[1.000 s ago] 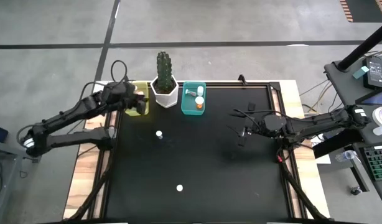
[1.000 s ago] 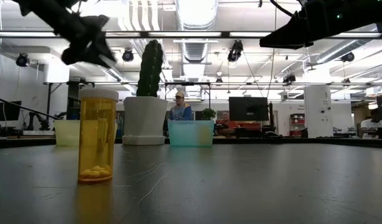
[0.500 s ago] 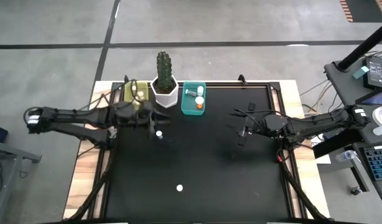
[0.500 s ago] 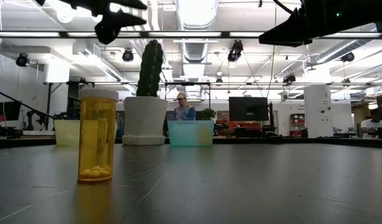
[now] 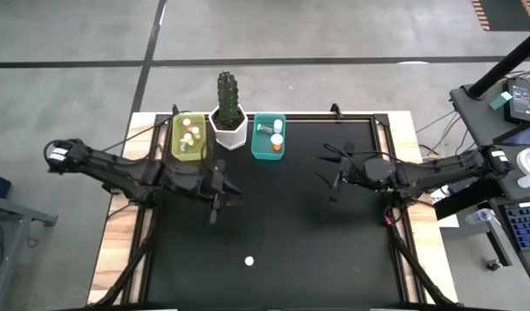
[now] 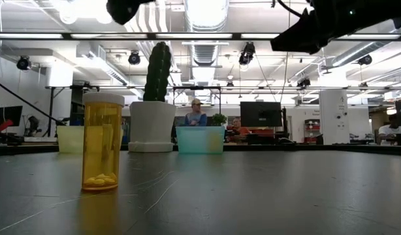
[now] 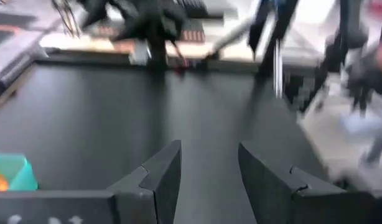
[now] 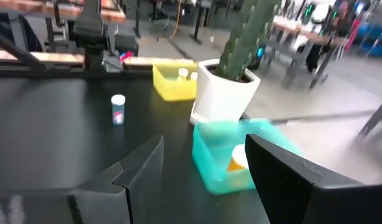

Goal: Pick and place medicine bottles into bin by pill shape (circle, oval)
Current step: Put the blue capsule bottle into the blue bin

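Observation:
An orange medicine bottle [image 6: 101, 141] with a white cap stands upright near the table's front edge [image 5: 249, 260]. A second small bottle [image 8: 118, 109] stands left of the table's middle; in the high view my left gripper [image 5: 222, 187] hovers over it and hides it. That gripper is open with nothing between its fingers [image 7: 208, 152]. My right gripper [image 5: 333, 180] waits open above the table's right half. The yellow bin [image 5: 188, 136] and the teal bin [image 5: 268, 136] at the far edge each hold bottles.
A cactus in a white hexagonal pot [image 5: 229, 119] stands between the two bins. Bare black table top [image 5: 317, 242] lies between the arms and toward the near edge. People and equipment show in the room behind the table.
My left gripper has swung away from over the yellow bin, toward the table's near edge and right, and has turned as it went. It now hangs over the bottle left of the middle. The bottles on the table have kept still.

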Robot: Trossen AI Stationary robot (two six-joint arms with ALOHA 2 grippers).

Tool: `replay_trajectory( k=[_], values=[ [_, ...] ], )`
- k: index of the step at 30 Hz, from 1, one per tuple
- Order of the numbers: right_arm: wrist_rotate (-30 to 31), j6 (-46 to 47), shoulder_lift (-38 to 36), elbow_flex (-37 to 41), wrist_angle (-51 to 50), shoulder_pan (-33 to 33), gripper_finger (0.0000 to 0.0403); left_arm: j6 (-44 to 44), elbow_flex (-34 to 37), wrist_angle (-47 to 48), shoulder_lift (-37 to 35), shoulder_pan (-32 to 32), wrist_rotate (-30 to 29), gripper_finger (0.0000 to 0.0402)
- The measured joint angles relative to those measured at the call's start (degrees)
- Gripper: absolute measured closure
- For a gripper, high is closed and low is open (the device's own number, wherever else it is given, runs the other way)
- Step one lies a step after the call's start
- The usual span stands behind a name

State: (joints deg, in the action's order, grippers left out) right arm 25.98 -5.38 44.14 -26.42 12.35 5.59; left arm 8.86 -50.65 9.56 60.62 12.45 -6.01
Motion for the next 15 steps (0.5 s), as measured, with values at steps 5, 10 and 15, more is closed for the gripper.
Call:
replay_trajectory(
  k=[5,10,15],
  values=[
    [-1.33,7.68,4.17,-5.62,-10.17,0.15,0.0184,-0.50,0.00,7.27,0.90,1.40,-0.02,0.0258],
    [-10.47,12.52,11.49,-9.63,-12.73,0.17,0.0184,-0.40,0.02,15.36,-0.03,1.42,-0.38,0.0258],
    [-18.30,15.56,19.96,-14.32,-14.38,0.79,0.0184,-0.21,0.11,24.70,-0.61,1.42,-4.80,0.0258]
  ],
)
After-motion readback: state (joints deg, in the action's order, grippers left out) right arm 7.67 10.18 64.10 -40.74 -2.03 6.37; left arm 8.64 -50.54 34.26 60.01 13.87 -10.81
